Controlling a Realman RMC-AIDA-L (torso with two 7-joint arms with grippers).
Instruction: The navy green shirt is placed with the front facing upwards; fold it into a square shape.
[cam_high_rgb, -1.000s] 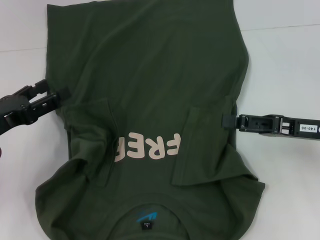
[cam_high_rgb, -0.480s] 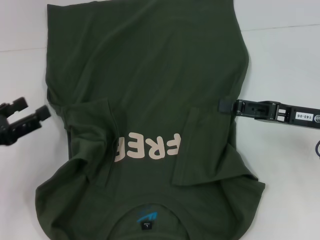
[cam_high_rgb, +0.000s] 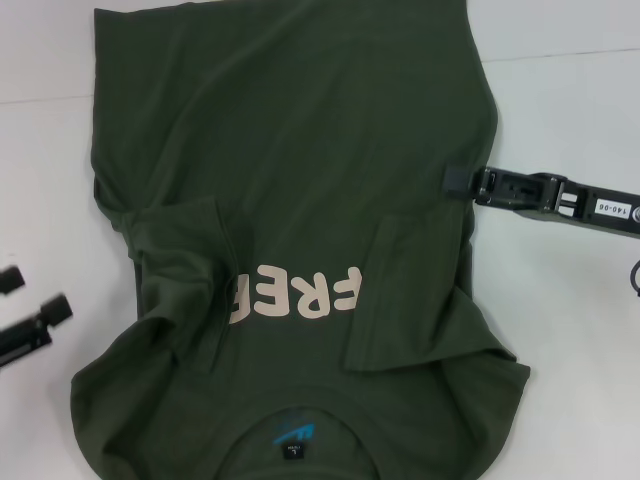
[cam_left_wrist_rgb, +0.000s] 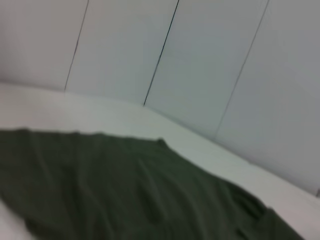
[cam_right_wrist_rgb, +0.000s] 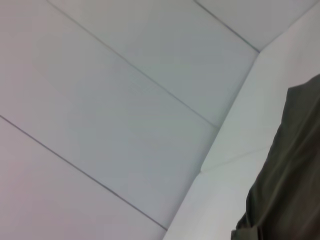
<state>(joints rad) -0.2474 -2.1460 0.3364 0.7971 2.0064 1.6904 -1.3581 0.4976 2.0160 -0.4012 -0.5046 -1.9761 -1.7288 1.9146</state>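
Note:
The navy green shirt (cam_high_rgb: 290, 200) lies front up across the white table, its collar toward me and the pale "FREE" letters (cam_high_rgb: 295, 295) showing. Both sleeves are folded inward over the chest. My left gripper (cam_high_rgb: 32, 296) is open above the bare table, off the shirt's left edge and level with the letters, holding nothing. My right gripper (cam_high_rgb: 456, 180) reaches in from the right, and its black tip overlaps the shirt's right edge above the folded sleeve. The left wrist view shows shirt fabric (cam_left_wrist_rgb: 125, 195), and the right wrist view catches a strip of the shirt (cam_right_wrist_rgb: 290, 180).
The white table (cam_high_rgb: 570, 330) shows on both sides of the shirt. Pale panelled walls (cam_left_wrist_rgb: 200, 65) stand behind the table in the wrist views. A black cable (cam_high_rgb: 634, 280) pokes in at the right edge.
My left gripper has let go of the shirt's left side and pulled back down and left, off the cloth. My right gripper has slid farther away from me along the right edge.

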